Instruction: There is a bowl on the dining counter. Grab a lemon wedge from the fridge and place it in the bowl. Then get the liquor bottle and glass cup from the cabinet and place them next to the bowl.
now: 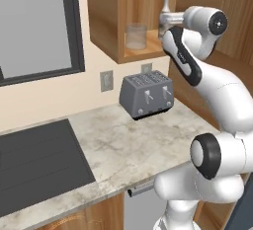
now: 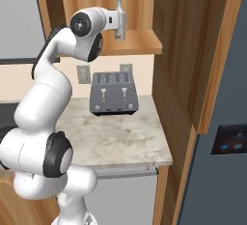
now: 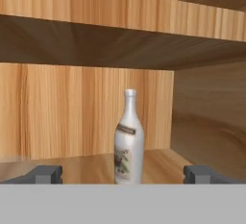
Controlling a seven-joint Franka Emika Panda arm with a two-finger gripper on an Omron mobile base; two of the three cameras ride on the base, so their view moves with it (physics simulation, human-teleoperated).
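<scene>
Liquor bottle (image 3: 129,139): upright on the cabinet (image 1: 106,21) shelf, centred ahead of the hand.
Gripper (image 3: 123,174): jaws spread wide, empty, short of the bottle.
Glass cup (image 1: 136,37): same shelf, left.
Toaster (image 1: 147,95): on worktop below.

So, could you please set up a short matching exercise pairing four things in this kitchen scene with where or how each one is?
Things:
1. liquor bottle
2. glass cup
3. toaster
4. gripper

Places or states:
A. on the stone worktop below the cabinet
B. open, level with the shelf
C. upright on the shelf, straight ahead of the fingertips
D. on the shelf, at its left end

Pairs: 1-C, 2-D, 3-A, 4-B
</scene>
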